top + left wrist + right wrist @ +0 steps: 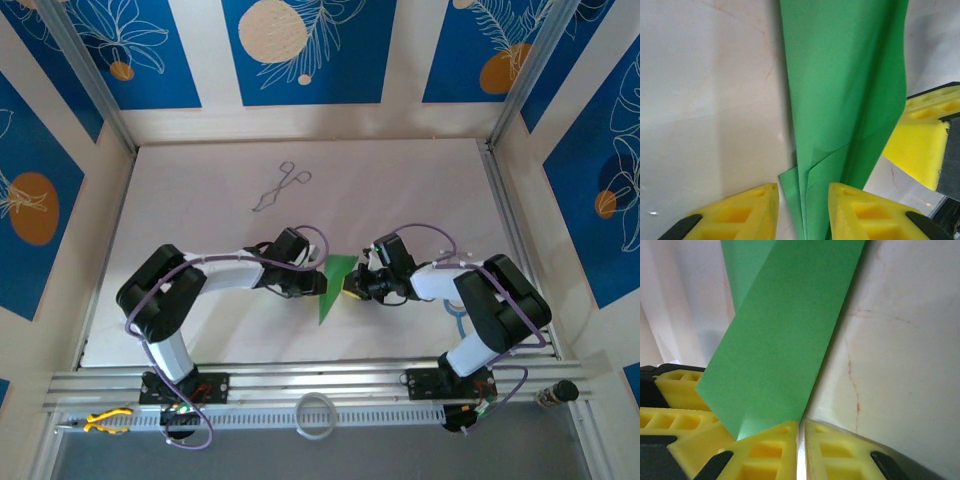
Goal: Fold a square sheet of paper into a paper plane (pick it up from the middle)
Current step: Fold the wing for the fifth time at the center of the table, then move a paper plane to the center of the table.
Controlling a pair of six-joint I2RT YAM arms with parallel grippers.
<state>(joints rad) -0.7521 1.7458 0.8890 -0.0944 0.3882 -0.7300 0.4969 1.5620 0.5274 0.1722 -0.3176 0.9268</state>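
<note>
The green sheet of paper (pixel 335 285), folded into a narrow pointed shape, lies at the table's middle between both grippers. My left gripper (pixel 316 281) stands at its left side. In the left wrist view the layered paper (pixel 840 100) runs through the gap between the parted yellow fingers (pixel 747 212), which do not squeeze it. My right gripper (pixel 352 286) is at the paper's right edge. In the right wrist view its fingertips (pixel 775 440) are closed to a slit, and a raised flap of the paper (pixel 780 355) ends right at them.
Thin metal forceps (pixel 280 187) lie at the back of the table. A white ring (pixel 316 413) and a yellow-handled tool (pixel 105 421) rest on the front rail. Walls enclose the table on three sides.
</note>
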